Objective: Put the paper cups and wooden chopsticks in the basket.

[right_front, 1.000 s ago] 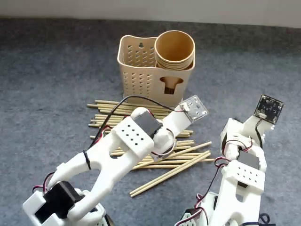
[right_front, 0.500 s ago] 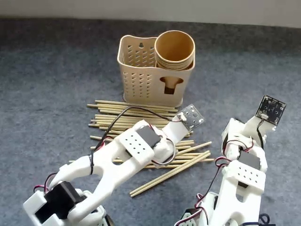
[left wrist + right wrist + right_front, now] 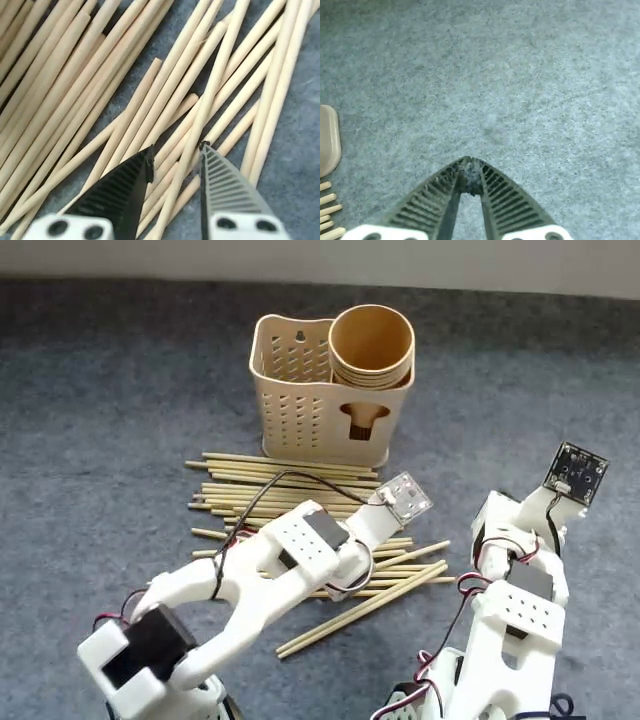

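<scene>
A beige perforated basket stands on the grey carpet, with stacked paper cups in its right half. Many wooden chopsticks lie scattered in front of it. My left arm stretches over that pile. Its gripper hangs open just above the chopsticks, the two fingertips straddling a couple of sticks. My right arm stays folded at the lower right. Its gripper is shut over bare carpet, holding nothing.
The carpet to the left and right of the basket is free. A corner of the basket and a few chopstick ends show beside the right gripper.
The left arm has lowered and drawn in over the chopstick pile, its wrist sinking closer to the sticks. The right arm has barely moved.
</scene>
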